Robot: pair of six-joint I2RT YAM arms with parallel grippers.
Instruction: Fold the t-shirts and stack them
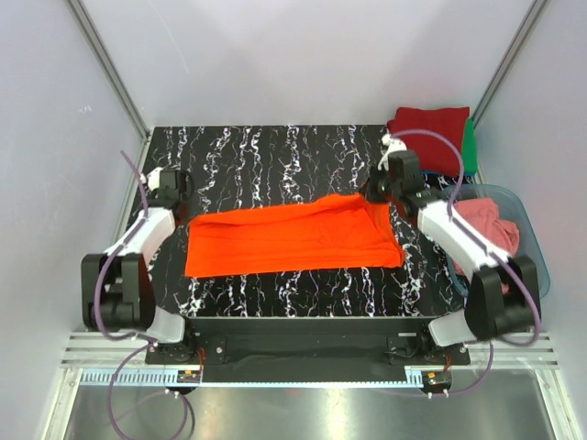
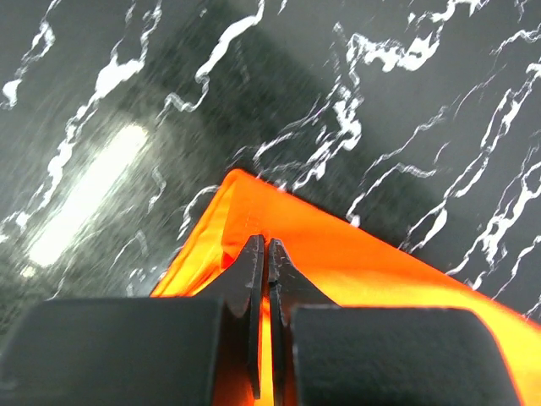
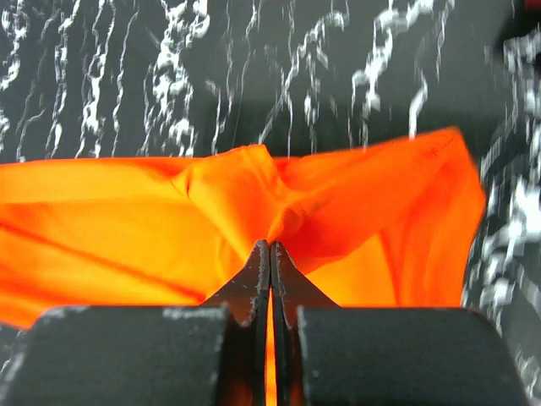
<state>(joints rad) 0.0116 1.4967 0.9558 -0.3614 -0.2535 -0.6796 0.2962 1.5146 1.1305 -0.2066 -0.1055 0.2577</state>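
Cloth of the orange t-shirt point(image 1: 293, 240) spreads flat between both grippers: left gripper point(image 2: 264, 247) pinches its corner, right gripper point(image 3: 269, 248) clamps a bunched edge, marble table point(image 1: 275, 156) beyond both.

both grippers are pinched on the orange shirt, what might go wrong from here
1. The right gripper holds only a bunched tuck of the orange shirt; it may slip free.
2. The left gripper grips just a corner, so uneven pulls could skew the fold.
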